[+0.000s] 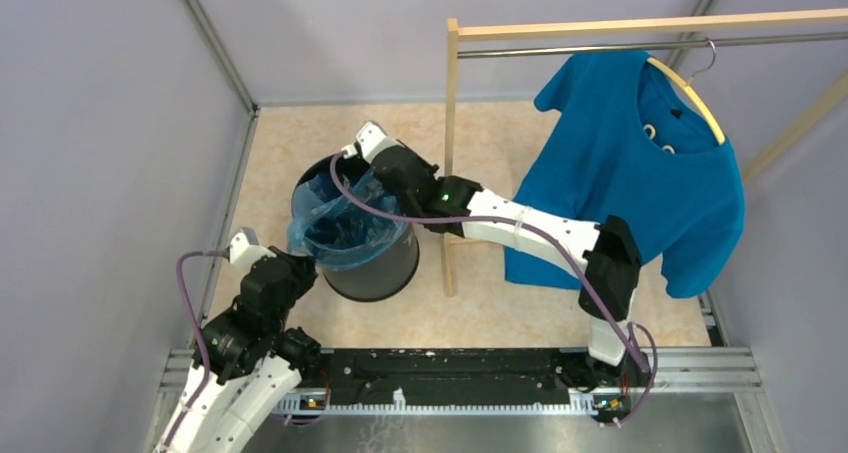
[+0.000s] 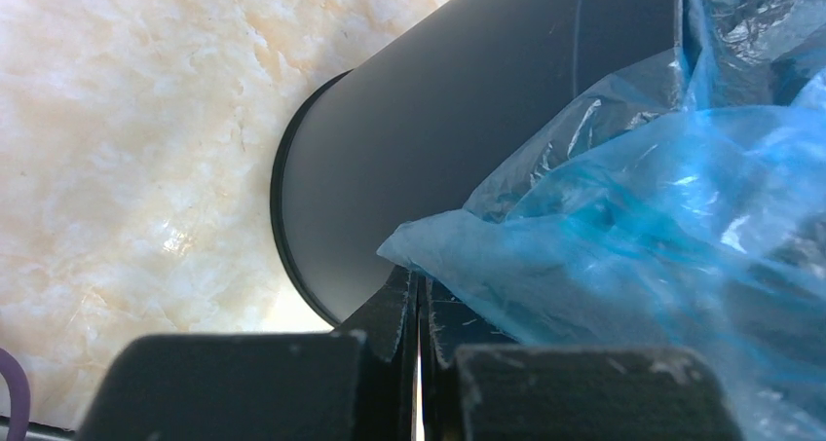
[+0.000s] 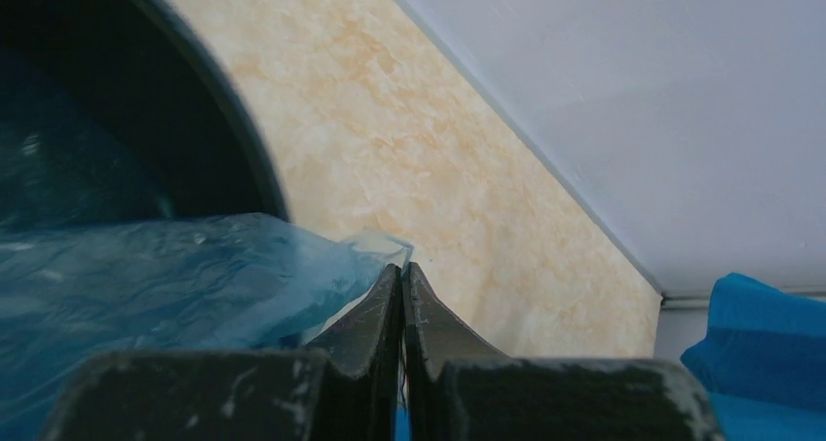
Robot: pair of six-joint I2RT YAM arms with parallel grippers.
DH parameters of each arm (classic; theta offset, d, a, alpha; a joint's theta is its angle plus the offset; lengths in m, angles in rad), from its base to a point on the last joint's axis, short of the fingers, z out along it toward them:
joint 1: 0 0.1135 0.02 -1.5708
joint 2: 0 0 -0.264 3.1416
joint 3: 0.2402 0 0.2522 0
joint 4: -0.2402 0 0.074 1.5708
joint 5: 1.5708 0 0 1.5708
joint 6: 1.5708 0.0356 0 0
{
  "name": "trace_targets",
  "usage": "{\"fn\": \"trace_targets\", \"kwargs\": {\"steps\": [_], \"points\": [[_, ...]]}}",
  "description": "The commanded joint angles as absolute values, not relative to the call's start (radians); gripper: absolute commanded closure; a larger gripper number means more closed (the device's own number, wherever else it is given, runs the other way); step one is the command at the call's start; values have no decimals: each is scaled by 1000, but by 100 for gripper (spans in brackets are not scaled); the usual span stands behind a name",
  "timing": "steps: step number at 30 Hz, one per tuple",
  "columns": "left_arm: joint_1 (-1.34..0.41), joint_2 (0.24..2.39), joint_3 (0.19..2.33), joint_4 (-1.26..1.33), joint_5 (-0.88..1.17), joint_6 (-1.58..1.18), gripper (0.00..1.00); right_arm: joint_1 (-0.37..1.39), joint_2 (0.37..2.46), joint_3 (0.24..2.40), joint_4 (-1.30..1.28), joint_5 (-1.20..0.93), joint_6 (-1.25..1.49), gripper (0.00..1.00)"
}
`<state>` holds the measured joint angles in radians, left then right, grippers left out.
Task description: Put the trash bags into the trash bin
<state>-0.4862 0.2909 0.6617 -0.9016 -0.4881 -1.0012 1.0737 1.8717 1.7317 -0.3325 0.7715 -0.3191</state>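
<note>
Trash bag [image 1: 345,235] sitting in trash bin [image 1: 385,273], edge draping over rim | left gripper [image 2: 421,295] clamping film at rim's 8 o'clock | right gripper [image 3: 402,277] clamping it at 2 o'clock | risk: film tearing or slipping out if arms are stretching it unevenly; bin tipping.

No text, label, brand name or number can be read in any view. The blue T-shirt [image 1: 620,193] carries two small pale marks [image 1: 658,139] just below its collar, too small to make out. A green indicator light [image 1: 445,197] glows on the right arm. The visible surfaces of the trash bin [image 1: 385,273] and the trash bags [image 1: 345,223] show no legible print.
</note>
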Motion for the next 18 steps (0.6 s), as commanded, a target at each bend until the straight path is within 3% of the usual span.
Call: {"fn": "trace_targets", "kwargs": {"steps": [1, 7, 13, 16, 18], "points": [[-492, 286, 676, -905, -521, -1009, 100, 1164, 1748, 1729, -336, 754, -350, 97], [-491, 292, 671, -899, -520, -1005, 100, 1141, 1671, 1544, -218, 729, -356, 95], [-492, 296, 681, -902, -514, -999, 100, 1062, 1695, 1503, -111, 720, -357, 97], [-492, 293, 698, -933, -508, -1015, 88, 1065, 1721, 1557, -173, 690, -348, 95], [-492, 286, 712, -958, -499, -1029, 78, 1083, 1717, 1576, -215, 682, -337, 85]]}}
